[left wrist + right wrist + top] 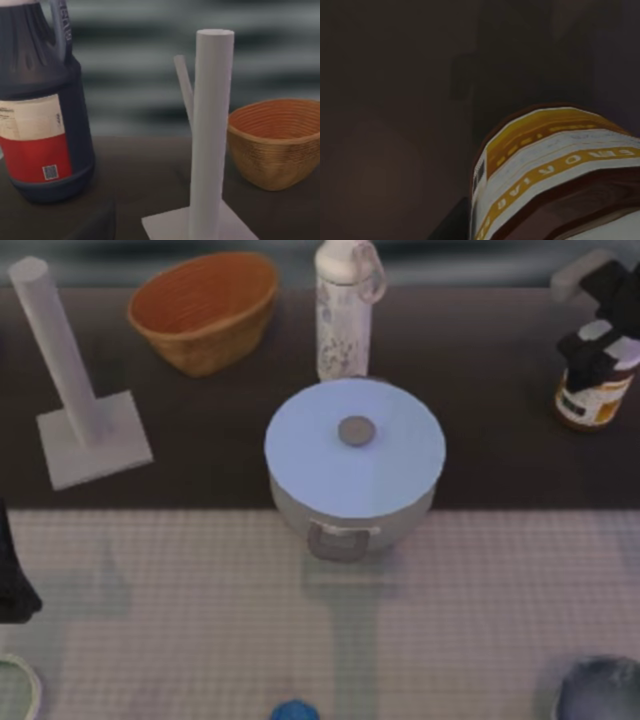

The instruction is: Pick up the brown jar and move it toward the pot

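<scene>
The brown jar (592, 392), with a white lid and an orange-and-white label, stands at the far right of the dark strip of the table. My right gripper (598, 352) is down over its top, shut on it; black fingers (584, 362) straddle the lid. The right wrist view is dark, with the jar (555, 170) at its lower right and one finger's edge against its side. The pot (352, 470), grey-white with a pale blue lid and grey knob, sits mid-table, well to the jar's left. My left arm (12, 580) is parked at the left edge.
A woven basket bowl (205, 310) and a white speckled bottle (343, 310) stand behind the pot. A white post on a square base (75, 390) is at the back left, beside a dark jug (42, 115). A grey bowl (600, 690) sits at the front right.
</scene>
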Controlling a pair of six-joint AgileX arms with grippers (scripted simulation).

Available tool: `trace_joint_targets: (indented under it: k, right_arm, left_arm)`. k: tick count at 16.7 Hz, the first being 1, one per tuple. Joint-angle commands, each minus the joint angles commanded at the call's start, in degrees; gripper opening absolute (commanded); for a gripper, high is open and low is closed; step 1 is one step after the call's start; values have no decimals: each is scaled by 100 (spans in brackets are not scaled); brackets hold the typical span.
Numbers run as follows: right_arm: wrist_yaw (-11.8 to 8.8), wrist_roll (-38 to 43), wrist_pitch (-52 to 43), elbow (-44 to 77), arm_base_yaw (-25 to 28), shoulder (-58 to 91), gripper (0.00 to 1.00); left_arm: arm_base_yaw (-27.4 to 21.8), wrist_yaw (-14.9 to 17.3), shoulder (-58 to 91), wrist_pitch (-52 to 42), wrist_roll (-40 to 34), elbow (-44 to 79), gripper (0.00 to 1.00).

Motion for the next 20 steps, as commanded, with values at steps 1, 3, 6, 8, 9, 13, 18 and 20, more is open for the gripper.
trace_joint_targets:
  k: [1,3,6,8,9,13,18,20]
  right_arm:
    - [-1,-1,0,-14,3,-15,0]
    - [-6,-4,-6,-218,20,-222,0]
    - [-13,19,-34,-952,31,-982,0]
    - [-18,28,-62,-1631,47,-1743,0]
    - [-21,27,-79,-1964,59,-2099,0]
    - [-29,16,-146,-2778,97,-2932,0]
    - [-32,26,-151,-2819,67,-2978,0]
    - [-16,102,-129,-2837,104,-2976,0]
  left_arm:
    - [0,0,0,0,0,0,100]
    - [0,0,0,0,0,0,100]
    - [0,0,0,0,0,0,100]
    - [0,0,0,0,0,0,100]
    - [0,0,0,0,0,0,100]
    - [0,0,0,0,0,0,100]
    - [0,0,0,0,0,0,100]
    - [0,0,0,0,0,0,100]
